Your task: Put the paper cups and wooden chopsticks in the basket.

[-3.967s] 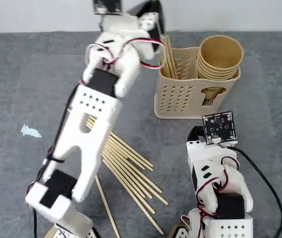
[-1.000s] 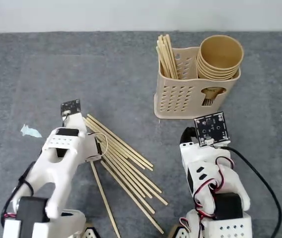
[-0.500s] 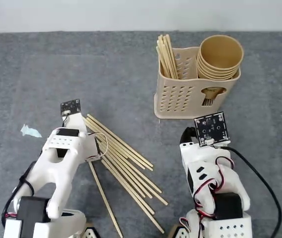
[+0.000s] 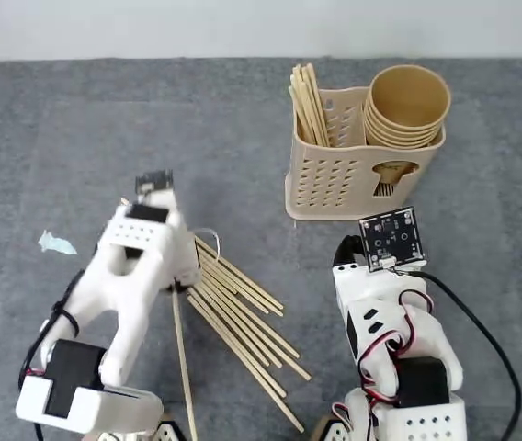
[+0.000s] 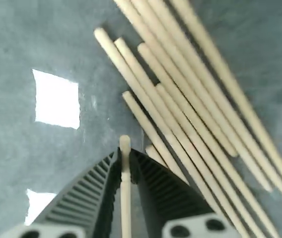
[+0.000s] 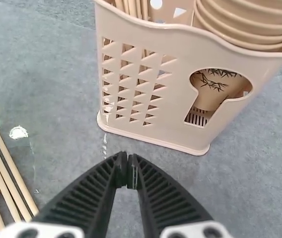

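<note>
At the far left you have a small pale scrap of paper (image 4: 57,243) lying on the grey table (image 4: 77,138). Next to it, your left arm is bent low over the left end of the loose chopsticks (image 4: 243,322). These are slim, pale wooden sticks with rounded ends, fanned out side by side on the table and slanting away toward the right.

In the left wrist view, your left gripper (image 5: 124,153) has its ribbed black jaws pressed against a single chopstick (image 5: 124,188). The rounded tip of that stick pokes out just past the fingertips, just beside the rest of the pile.

Further right, the beige perforated basket (image 4: 334,184) stands upright. Its left compartment holds a bundle of chopsticks (image 4: 309,103) that lean back, with their ends above the rim. Its right compartment holds a nested stack of tan paper cups (image 4: 410,103), mouths up.

Your right gripper (image 6: 127,163) is raised in front of the basket. Its jaws are pressed together with nothing between them, and it is apart from the basket wall.
</note>
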Motion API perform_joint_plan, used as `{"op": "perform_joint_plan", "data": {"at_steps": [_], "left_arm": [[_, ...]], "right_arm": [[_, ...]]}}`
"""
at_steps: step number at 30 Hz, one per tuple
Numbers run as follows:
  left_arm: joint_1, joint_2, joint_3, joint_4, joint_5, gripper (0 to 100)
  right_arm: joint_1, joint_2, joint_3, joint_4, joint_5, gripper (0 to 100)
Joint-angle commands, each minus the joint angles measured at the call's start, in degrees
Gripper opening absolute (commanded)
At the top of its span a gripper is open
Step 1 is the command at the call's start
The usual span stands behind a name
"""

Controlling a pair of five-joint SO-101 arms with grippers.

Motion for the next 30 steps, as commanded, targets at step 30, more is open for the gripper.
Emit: {"op": "perform_joint_plan", "data": {"at_steps": [30], "left_arm": [[10.2,6.15,-70.99,-39.12,5.89,1]], "right_arm": [[0.13,-0.66,-0.44,-1.27,0.88,0.9]]}}
